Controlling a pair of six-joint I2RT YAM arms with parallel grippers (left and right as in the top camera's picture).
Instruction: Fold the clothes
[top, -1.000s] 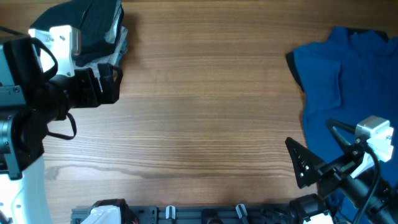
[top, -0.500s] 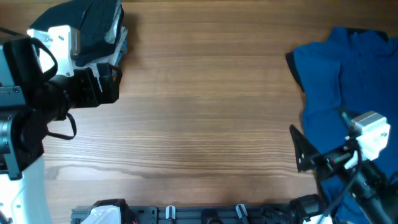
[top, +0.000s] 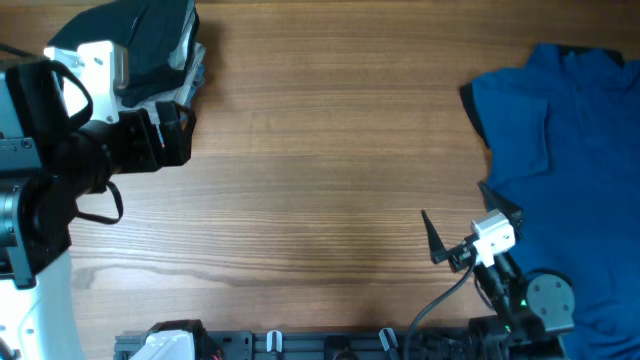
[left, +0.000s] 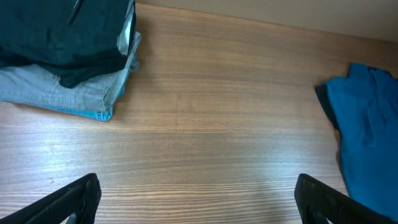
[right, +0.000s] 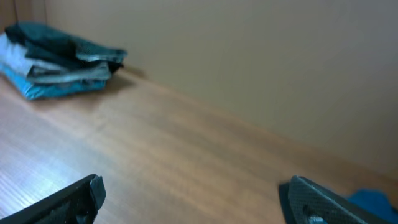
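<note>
Black shorts: upper left of overhead frame, apparently folded, stacked on denim garment.
Left gripper: just below stack, fingers spread wide, holding nothing.
Right gripper: lower right beside blue shirt, likewise spread and empty.
Recommendation: move left arm straight off, avoid snagging stack edge.

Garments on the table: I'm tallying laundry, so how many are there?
3. Black shorts lie folded at the far-left corner, on top of a grey-and-light-blue denim garment; a bright blue shirt lies spread at the right edge. More could be hidden inside the stack.
</note>
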